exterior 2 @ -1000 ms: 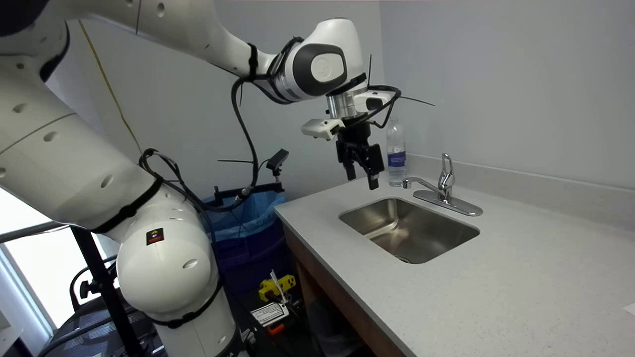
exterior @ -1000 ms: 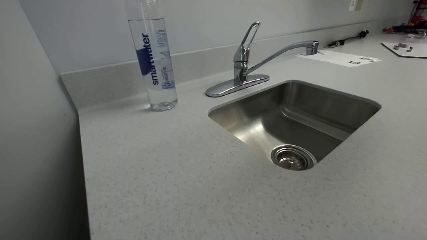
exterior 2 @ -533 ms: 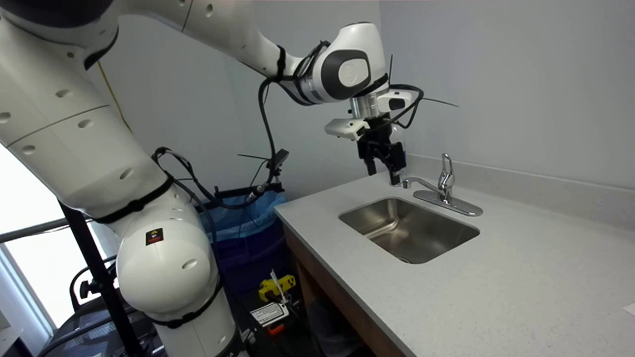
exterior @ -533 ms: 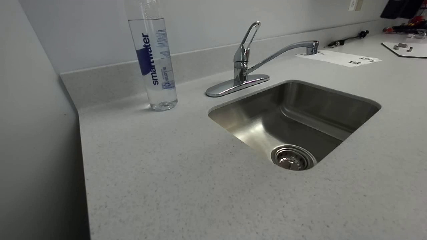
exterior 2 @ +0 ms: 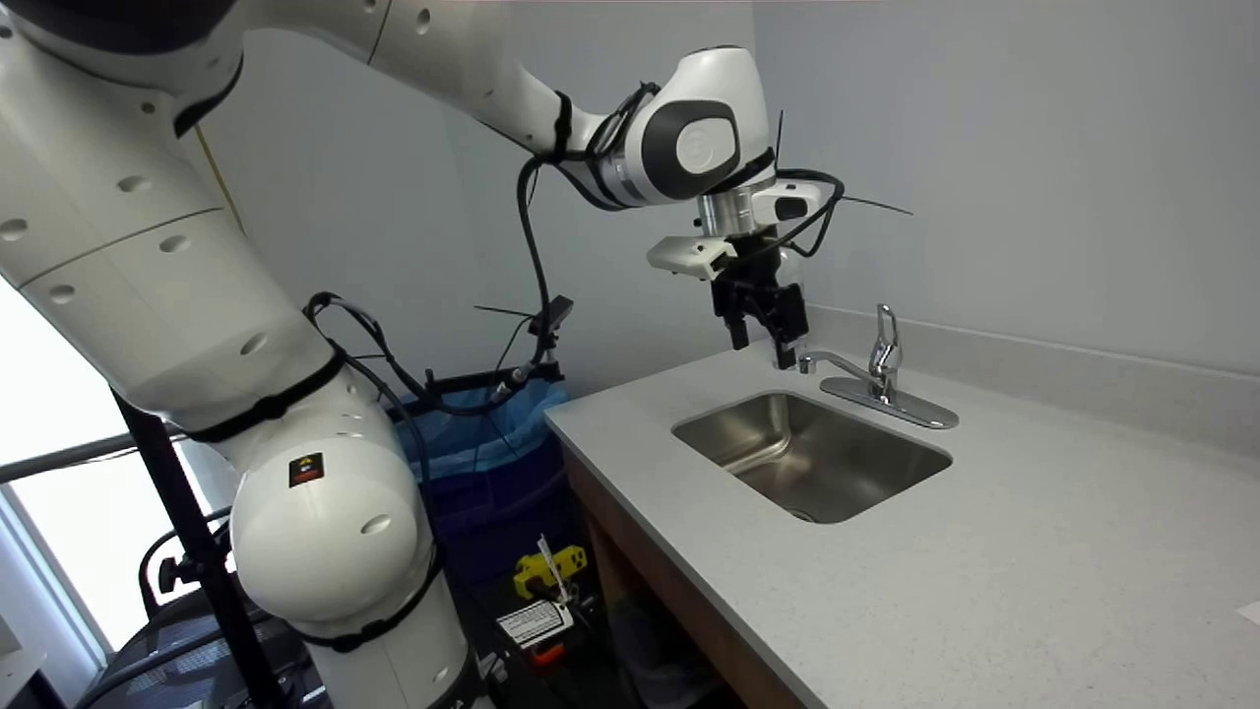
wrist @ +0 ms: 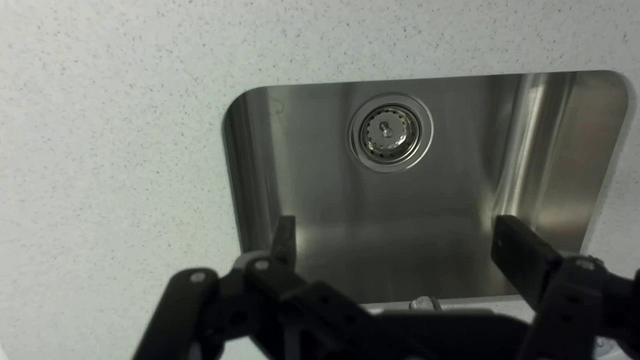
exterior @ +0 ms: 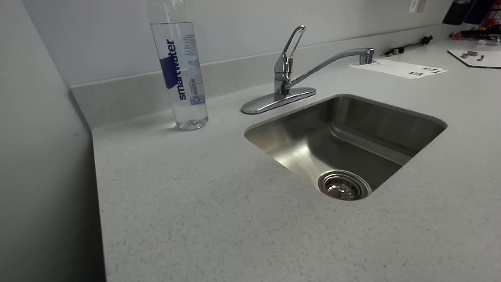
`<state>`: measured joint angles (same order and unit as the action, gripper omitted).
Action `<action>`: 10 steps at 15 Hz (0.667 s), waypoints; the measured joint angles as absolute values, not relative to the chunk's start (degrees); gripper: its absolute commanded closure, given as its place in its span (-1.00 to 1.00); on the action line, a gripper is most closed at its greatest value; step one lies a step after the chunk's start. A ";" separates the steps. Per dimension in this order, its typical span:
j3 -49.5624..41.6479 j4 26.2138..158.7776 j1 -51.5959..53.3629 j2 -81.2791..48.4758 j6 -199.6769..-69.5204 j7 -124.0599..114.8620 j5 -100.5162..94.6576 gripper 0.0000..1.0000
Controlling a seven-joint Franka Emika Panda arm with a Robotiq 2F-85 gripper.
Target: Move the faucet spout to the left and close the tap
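The faucet spout [exterior: 332,58] is a long curved chrome tube, joined low to the tap [exterior: 282,82], whose lever handle points up. Both also show in an exterior view, the spout [exterior 2: 832,358] and the tap [exterior 2: 885,359] by the sink's rear edge. My gripper [exterior 2: 762,350] is open and empty there, its fingers pointing down, beside the spout's tip in the picture; the real gap cannot be told. In the wrist view the open gripper [wrist: 395,220] spans the sink. A small chrome end, likely the spout's tip [wrist: 422,303], peeks over the gripper's palm; the rest is hidden.
The steel sink [exterior: 391,121] lies in front of the tap. A clear water bottle [exterior: 182,78] stands beside the tap, mostly hidden by my gripper in an exterior view. A paper sheet [exterior: 395,68] and a board [exterior: 485,58] lie farther along the counter. Walls border it.
My arm and open gripper have moved right in the exterior view, toward the spout's tip, then only slightly in the last half second. The spout and tap have not moved.
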<state>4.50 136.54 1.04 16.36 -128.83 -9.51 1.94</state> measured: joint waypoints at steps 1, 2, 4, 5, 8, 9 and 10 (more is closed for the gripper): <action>4.50 136.54 1.04 16.36 -128.83 -9.51 1.94 -1.00; 4.50 136.54 1.04 16.36 -128.83 -9.51 1.94 -1.00; 4.17 136.60 1.00 16.44 -128.77 -9.34 1.94 -1.00; 3.57 136.63 0.91 16.58 -128.56 -9.12 1.93 -1.00; 1.44 136.62 0.05 16.74 -128.49 -9.08 1.93 -1.00; 1.33 136.53 -0.21 16.47 -129.00 -9.97 1.89 -1.00; 1.48 136.34 -0.23 15.98 -129.68 -11.21 1.88 -1.00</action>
